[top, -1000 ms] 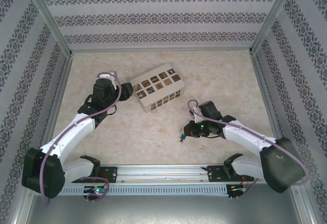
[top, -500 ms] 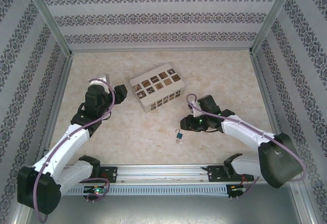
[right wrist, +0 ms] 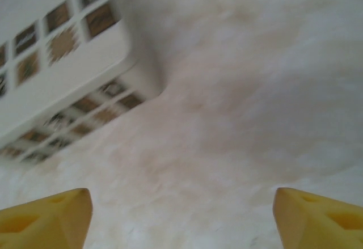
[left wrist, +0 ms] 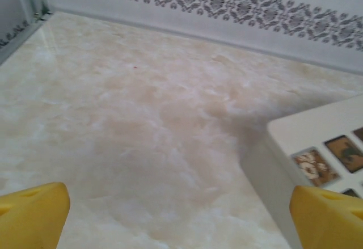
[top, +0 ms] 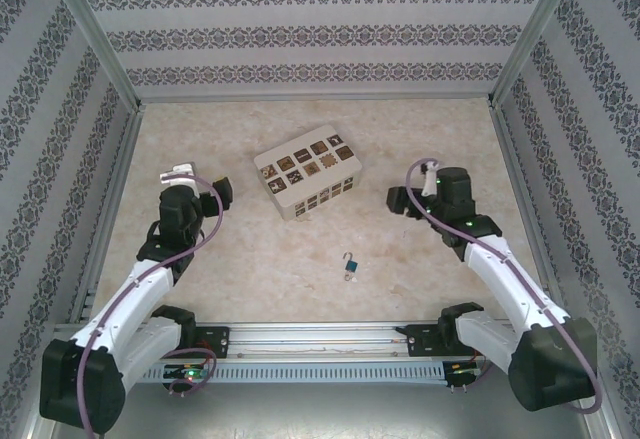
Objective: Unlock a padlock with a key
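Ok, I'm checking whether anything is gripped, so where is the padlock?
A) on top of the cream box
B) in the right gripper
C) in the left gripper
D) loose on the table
D: the padlock lies on the table, nearer the arm bases than the cream box, with the left gripper and right gripper both open and well apart from it.

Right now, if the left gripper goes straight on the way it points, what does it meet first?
Probably the cream box: its corner lies ahead of one finger of the left gripper. Along the midline, bare table shows. Depth is unclear.
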Robot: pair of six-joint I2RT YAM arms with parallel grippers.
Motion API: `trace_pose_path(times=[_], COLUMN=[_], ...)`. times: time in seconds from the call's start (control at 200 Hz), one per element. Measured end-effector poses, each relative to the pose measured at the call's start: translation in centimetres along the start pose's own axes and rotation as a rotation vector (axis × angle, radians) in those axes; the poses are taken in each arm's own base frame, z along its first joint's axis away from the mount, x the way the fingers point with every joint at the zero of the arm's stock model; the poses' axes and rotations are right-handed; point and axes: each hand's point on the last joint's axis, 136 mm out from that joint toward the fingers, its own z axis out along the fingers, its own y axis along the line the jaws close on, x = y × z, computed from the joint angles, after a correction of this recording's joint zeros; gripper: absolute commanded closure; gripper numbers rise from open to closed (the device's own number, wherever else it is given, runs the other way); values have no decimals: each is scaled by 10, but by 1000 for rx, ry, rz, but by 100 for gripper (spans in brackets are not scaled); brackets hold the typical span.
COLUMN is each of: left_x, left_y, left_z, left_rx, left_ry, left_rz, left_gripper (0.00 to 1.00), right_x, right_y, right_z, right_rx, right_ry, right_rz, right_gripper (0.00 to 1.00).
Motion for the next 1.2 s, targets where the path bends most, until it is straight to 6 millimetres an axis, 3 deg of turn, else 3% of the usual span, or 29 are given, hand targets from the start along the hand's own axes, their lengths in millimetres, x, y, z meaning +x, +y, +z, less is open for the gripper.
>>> trace_pose_path(times=[0.1,0.21,0.345,0.635,0.924,1.064,1.199], left_x=[11,30,44,51,60,81,68], left_y=[17,32,42,43,38,40,38], left_z=[10,22,32,56,80,90,94], left_rx=[-53,-99,-114,-72,-24,-16,-15], left_ry=[14,53,69,15,-21,11,-18], left_rz=[24,60,91,94,142,156,153], left_gripper=[1,1,1,1,1,1,1], right_x=[-13,-8,-3,-19,-27,-31,-31], right_y=[-39,-77,-99,-98,-90,-89,-87], right_z=[2,11,34,73,73,71,72], right_rx=[109,203,236,163,119,120,130], right_ry=[-108,-164,-193,-299,-370,-388,-389], right_rz=[-9,-14,-41,-135,-185,-198,-214], right_gripper=[2,2,2,2,2,2,1])
